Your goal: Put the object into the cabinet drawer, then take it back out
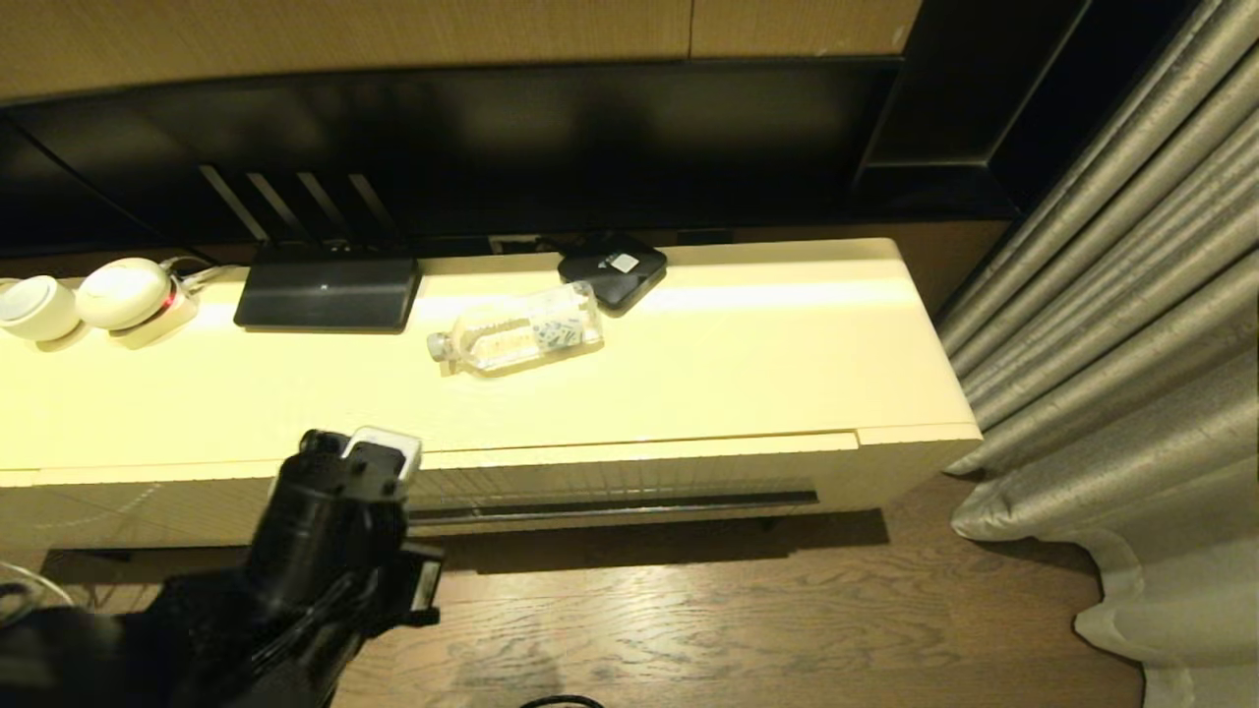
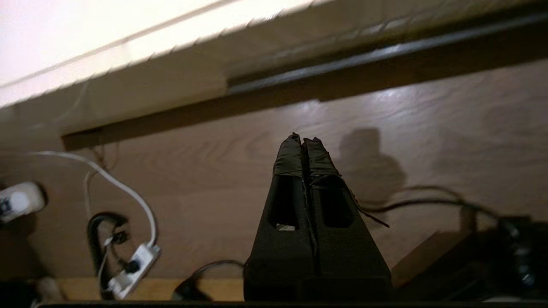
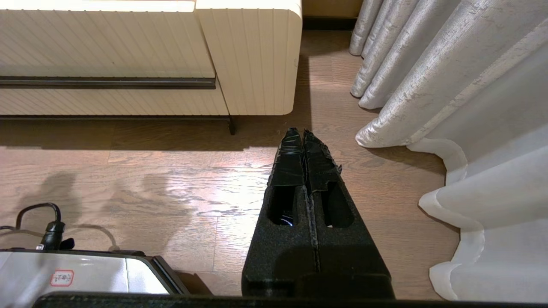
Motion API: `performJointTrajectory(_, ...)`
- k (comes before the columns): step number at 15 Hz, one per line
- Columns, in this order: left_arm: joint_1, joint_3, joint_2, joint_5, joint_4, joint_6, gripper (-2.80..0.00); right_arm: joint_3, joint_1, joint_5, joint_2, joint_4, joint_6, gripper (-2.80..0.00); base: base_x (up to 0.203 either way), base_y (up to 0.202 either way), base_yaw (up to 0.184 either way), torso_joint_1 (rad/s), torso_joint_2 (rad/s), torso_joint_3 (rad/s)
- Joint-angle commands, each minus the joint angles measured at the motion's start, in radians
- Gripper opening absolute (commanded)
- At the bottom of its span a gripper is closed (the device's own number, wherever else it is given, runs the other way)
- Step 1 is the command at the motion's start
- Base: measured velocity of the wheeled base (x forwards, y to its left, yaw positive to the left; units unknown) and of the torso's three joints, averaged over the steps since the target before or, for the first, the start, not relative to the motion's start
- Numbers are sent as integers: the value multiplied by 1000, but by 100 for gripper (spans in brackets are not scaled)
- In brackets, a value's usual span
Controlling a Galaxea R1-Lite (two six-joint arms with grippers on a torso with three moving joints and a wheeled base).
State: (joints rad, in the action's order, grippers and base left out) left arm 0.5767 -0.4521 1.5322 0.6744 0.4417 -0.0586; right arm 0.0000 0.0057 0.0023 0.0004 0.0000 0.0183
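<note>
The object, a clear water bottle [image 1: 516,329], lies on its side on top of the cream cabinet [image 1: 767,364], cap toward the left. Below it the cabinet drawer [image 1: 629,480] sits closed, its ribbed front above a long dark handle slot [image 1: 610,507]. My left arm [image 1: 325,536] reaches up from the lower left in front of the drawer's left end. Its left gripper [image 2: 304,139] is shut and empty, hanging over the wooden floor short of the handle slot [image 2: 385,52]. My right gripper [image 3: 303,131] is shut and empty, low over the floor near the cabinet's right end [image 3: 257,55].
A black square box [image 1: 612,267] sits just behind the bottle, a black router [image 1: 328,290] and two white round devices [image 1: 123,293] further left. A dark TV [image 1: 492,147] hangs above. Curtains [image 1: 1131,344] fall at the right. Cables and a white power strip [image 2: 132,265] lie on the floor.
</note>
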Motion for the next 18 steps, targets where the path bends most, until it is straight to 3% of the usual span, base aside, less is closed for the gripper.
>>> performJointTrajectory(1,-15,116,-205,7,-12,4,-280,0,0,1,1,0,0,-280,0,0,0,0,0,0)
performJointTrajectory(5,-20,219,-461,6,-20,49,-280,0,0,1,1,0,0,-280,0,0,0,0,0,0)
performJointTrajectory(9,-37,348,-762,7,-43,220,-280,0,0,1,1,0,0,-280,0,0,0,0,0,0)
performJointTrajectory(12,-120,398,-985,38,-184,260,-280,0,0,1,1,-2,0,-280,0,0,0,0,0,0)
performJointTrajectory(13,-174,409,-1017,86,-220,263,-280,0,0,1,1,0,0,-280,0,0,0,0,0,0)
performJointTrajectory(15,-334,431,-1044,107,-241,258,-280,0,0,1,1,0,0,-280,0,0,0,0,0,0)
performJointTrajectory(18,-520,442,-1176,1,-281,250,-280,0,0,1,1,0,0,-280,0,0,0,0,0,0)
